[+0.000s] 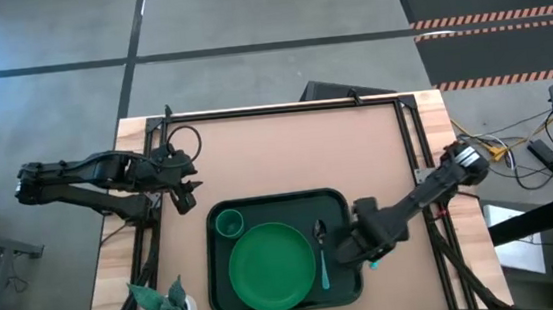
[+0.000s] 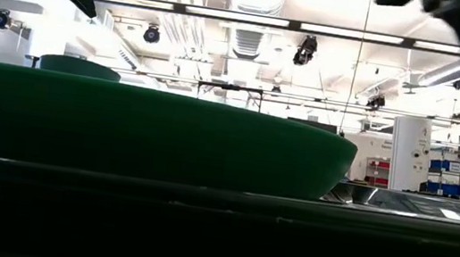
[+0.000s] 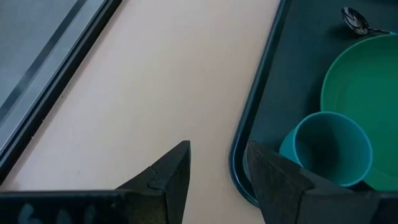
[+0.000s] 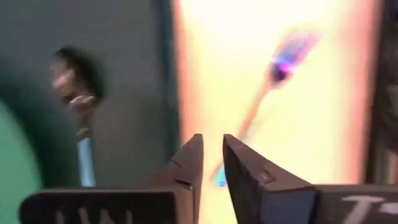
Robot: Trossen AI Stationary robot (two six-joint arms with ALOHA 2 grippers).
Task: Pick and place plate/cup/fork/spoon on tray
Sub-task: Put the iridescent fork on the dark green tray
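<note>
The dark green tray [image 1: 336, 202] lies at the table's near middle. On it rest the bright green plate [image 1: 271, 266], the green cup [image 1: 228, 222] upright at its far left corner, and the spoon [image 1: 322, 246] right of the plate. The fork [image 4: 273, 87] lies on the bare table just right of the tray, blurred in the right wrist view. My right gripper [image 1: 365, 253] hangs above the tray's right rim, pointing down, slightly open [image 4: 212, 158], holding nothing. My left gripper [image 1: 187, 188] waits open [image 3: 217, 177] above the table beside the tray's far left corner.
A small potted plant [image 1: 159, 306] stands at the table's near left corner. Black frame rails [image 1: 282, 107] run along the far and side edges. Bare tabletop [image 1: 287, 154] stretches between the tray and the far edge.
</note>
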